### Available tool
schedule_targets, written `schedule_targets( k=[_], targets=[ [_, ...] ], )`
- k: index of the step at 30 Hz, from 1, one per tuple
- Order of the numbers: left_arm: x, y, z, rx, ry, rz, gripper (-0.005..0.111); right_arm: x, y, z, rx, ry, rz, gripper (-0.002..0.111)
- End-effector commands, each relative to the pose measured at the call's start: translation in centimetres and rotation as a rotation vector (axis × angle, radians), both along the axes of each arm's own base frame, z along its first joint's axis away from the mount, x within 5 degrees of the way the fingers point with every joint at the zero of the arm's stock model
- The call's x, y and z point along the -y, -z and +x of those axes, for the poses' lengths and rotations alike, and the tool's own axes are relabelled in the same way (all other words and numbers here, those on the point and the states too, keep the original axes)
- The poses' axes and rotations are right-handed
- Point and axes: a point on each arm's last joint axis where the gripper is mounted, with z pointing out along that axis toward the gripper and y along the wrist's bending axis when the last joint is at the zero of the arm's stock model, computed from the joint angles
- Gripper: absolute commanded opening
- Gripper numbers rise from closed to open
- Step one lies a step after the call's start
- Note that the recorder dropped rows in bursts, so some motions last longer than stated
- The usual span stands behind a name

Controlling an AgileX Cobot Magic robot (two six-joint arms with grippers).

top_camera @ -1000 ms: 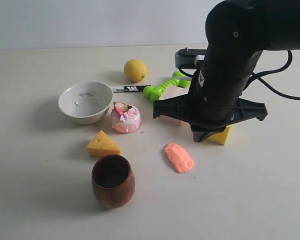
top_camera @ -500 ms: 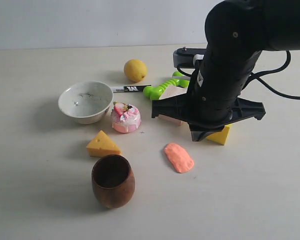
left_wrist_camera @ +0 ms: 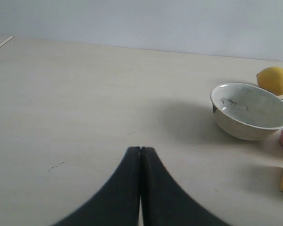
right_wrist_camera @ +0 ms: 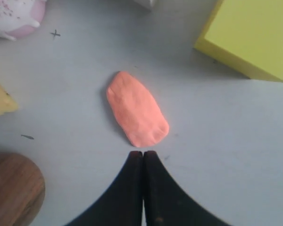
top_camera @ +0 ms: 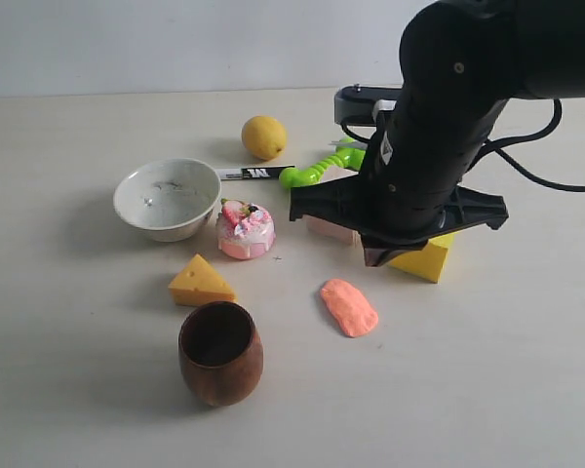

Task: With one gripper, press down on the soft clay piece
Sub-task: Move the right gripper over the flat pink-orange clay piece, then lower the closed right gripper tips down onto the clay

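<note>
**Exterior view.** The clay [top_camera: 349,307] lies flat on the table [top_camera: 487,390], apart from everything else. The cup [top_camera: 220,352] is to one side, the yellow block [top_camera: 426,259] behind, and the cake [top_camera: 245,230] and cheese [top_camera: 201,281] farther off. I have the right gripper [top_camera: 374,255] hanging above the table just behind the clay, not touching it. Its bulk partly covers the block.

**Right wrist view.** The fingers [right_wrist_camera: 127,188] are pressed together with nothing between them, so they offer one blunt tip rather than a fork. I judge that this suits a press, since a gap would straddle or pinch the putty. The clay sits just beyond the tip, slanted a little off the line of the fingers, with no clear dent that I can make out. I read the press as not yet made: the tip needs to come forward over the middle of the clay, then go straight down.

**Left wrist view.** The left gripper [left_wrist_camera: 140,149] is likewise closed and empty. It is parked over bare table, with the bowl [left_wrist_camera: 251,110] and lemon [left_wrist_camera: 275,80] off to the side, out of the working arm's way. One gripper is enough here.
</note>
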Motion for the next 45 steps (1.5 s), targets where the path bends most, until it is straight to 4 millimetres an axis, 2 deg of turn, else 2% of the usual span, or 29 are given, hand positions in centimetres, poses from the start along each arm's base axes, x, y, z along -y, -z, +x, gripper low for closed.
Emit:
schedule_targets(
  k=[1,8,13,16,23,32,45],
  targets=[
    [0.1,-0.1,0.0,0.015,0.005,-0.014,0.0,-0.6,-0.3,0.2,0.027,0.029,0.065,0.0],
    [0.1,-0.1,0.0,0.015,0.005,-0.014,0.0,-0.7,0.2,0.2,-0.034,0.244,0.102,0.0],
    [0.1,-0.1,0.0,0.015,0.005,-0.014,0.0,-1.3,2.3,0.4,-0.113,0.299,0.093,0.0],
    [0.1,-0.1,0.0,0.015,0.005,-0.014,0.0,-0.9,3.4,1.0,-0.139,0.385,0.083,0.0],
    [0.1,-0.1,0.0,0.015,0.005,-0.014,0.0,-1.3,5.3,1.4,-0.172,0.44,0.083,0.0],
    [0.1,-0.1,0.0,0.015,0.005,-0.014,0.0,-1.7,5.4,2.0,-0.132,0.51,0.149,0.0],
    [0.1,-0.1,0.0,0.015,0.017,-0.014,0.0,-1.6,5.9,1.9,-0.161,0.56,0.127,0.0]
  ],
)
